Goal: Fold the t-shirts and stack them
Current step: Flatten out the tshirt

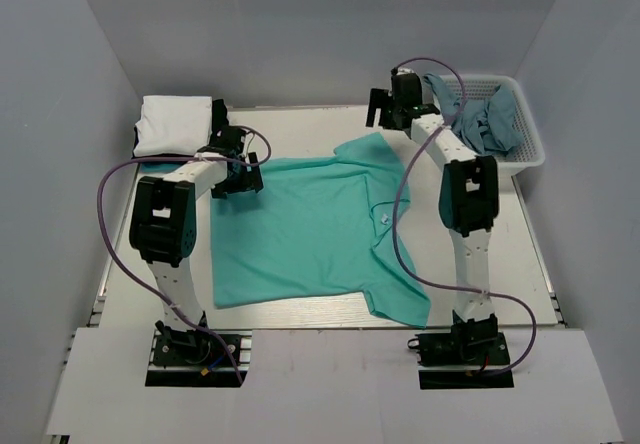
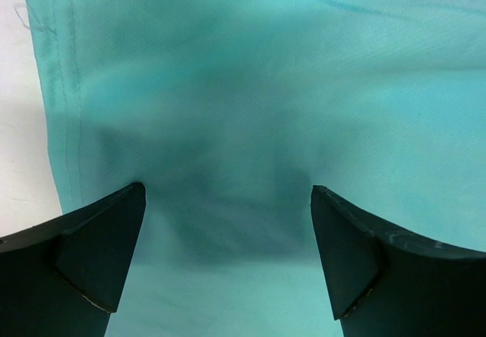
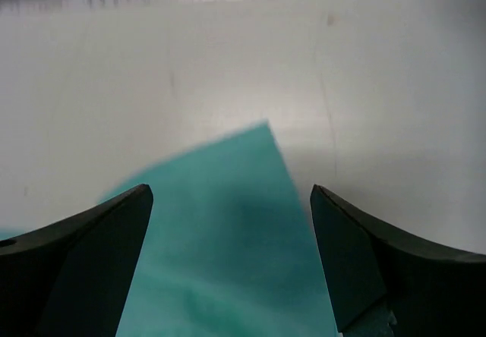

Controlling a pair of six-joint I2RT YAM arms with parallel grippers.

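At centre frame in the top view, the turquoise t-shirt (image 1: 300, 229) lies flat on the smooth white table (image 1: 300, 124), long axis running left to right, hem at left. The left gripper (image 2: 228, 200), fingers spread and holding nothing, hangs directly over the upper-left hem corner. The right gripper (image 3: 231, 200), fingers released, sits just above the upper sleeve (image 1: 365, 149) tip. 1 folded white t-shirt (image 1: 172, 124) lies upper left, and walls close 3 sides.
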